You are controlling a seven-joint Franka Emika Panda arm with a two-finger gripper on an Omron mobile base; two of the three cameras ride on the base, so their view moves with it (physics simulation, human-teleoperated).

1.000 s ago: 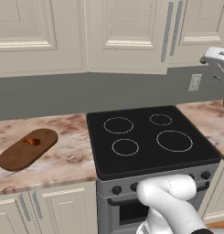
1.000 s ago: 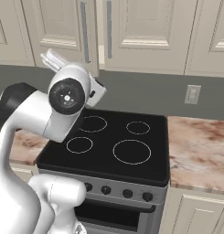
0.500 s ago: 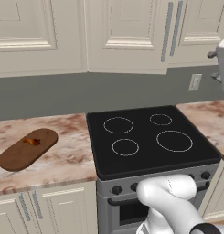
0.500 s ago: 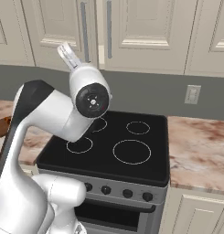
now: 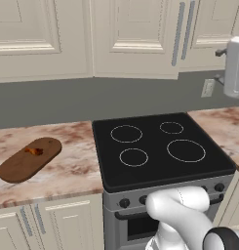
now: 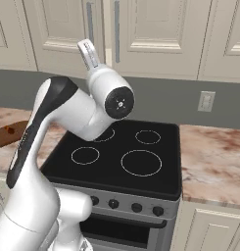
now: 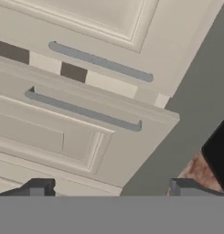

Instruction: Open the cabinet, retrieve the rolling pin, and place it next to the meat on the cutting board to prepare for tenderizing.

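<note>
Cream cabinet (image 7: pixel 86 137) shows two grey handles (image 7: pixel 83 109) before the released end effector (image 7: pixel 111 188).

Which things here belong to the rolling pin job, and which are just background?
Job:
cabinet, one door slightly ajar
cutting board
meat on the board
gripper, open, facing the cabinet handles

Background:
stove
wall outlet
marble counter

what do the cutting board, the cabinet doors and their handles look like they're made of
Cutting board: looks like dark brown wood, matte, with faint grain streaks.
Cabinet doors: seemingly cream-painted wood or board, smooth satin finish, raised panels with no grain showing.
Handles: long grey bars, probably brushed metal, though the flat rendering could equally be plastic.
</note>
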